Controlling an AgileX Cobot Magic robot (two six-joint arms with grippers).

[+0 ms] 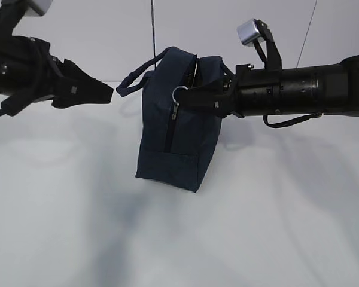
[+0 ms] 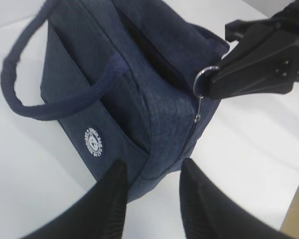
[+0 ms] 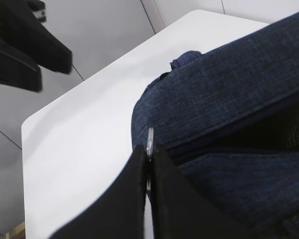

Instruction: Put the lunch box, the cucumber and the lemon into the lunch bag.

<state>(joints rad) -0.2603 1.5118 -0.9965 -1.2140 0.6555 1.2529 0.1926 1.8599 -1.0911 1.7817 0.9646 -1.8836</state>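
In the exterior view, the lunch bag [image 1: 173, 128] stands upright on the white worktop [image 1: 257, 227], near the middle. One loop handle [image 1: 140, 75] hangs out to the left side. The zipper [image 1: 169, 128] runs down the near end of the bag, and its silver ring pull [image 1: 179, 91] is at the top of this end. The right end effector [image 1: 188, 98] reaches in from the right and its tips meet at the ring pull. The left end effector [image 1: 105, 92] hovers to the left of the bag, apart from it, close to the handle.

In the left wrist view, the two fingers [image 2: 112, 199] of the left end effector stand apart with nothing between them, above the lower end of the bag. A round white logo [image 2: 93, 142] shows on the side of the bag. The right end effector's tip is at the ring pull [image 2: 204, 79].

In the right wrist view, the right end effector [image 3: 149, 159] is pressed together on the ring pull [image 3: 150, 142], which stands as a thin metal edge between the fingers. The navy fabric of the bag [image 3: 239, 99] fills the right part.
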